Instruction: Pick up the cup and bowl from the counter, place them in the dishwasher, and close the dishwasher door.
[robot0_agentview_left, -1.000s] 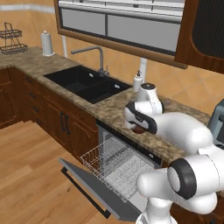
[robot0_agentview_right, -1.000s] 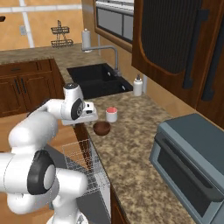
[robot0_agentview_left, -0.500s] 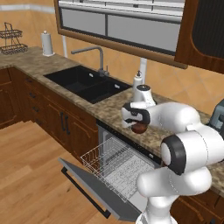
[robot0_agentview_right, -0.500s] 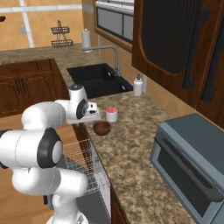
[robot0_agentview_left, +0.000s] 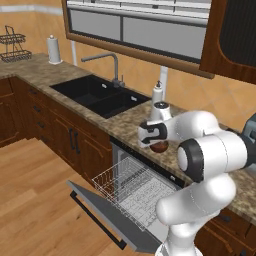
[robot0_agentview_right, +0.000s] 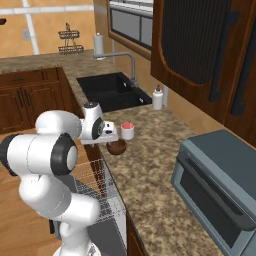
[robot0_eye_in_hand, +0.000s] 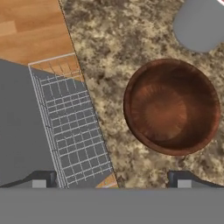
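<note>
Hanging above the counter edge, the white arm's two-finger gripper has its jaws spread wide and holds nothing; in the hand view the two dark fingertips stand far apart at the bottom, pointing straight down. Just ahead of them, and a little to one side, sits the small round dark reddish-brown bowl, upright on the speckled brown-grey granite counter, near the front edge. I judge the hand is placed like this to come down on the bowl's rim, but it is not yet centred over it, so a small shift toward the bowl seems needed first. Right beside the bowl, a little farther toward the wall, stands the small white cylindrical cup with its pinkish-red inside showing. Below the counter edge the dishwasher is open: its white wire rack is pulled out over the flat dark grey door, which lies lowered with its black bar handle toward the wooden floor. Probably the rack waits there so both dishes can go directly down into it.
</note>
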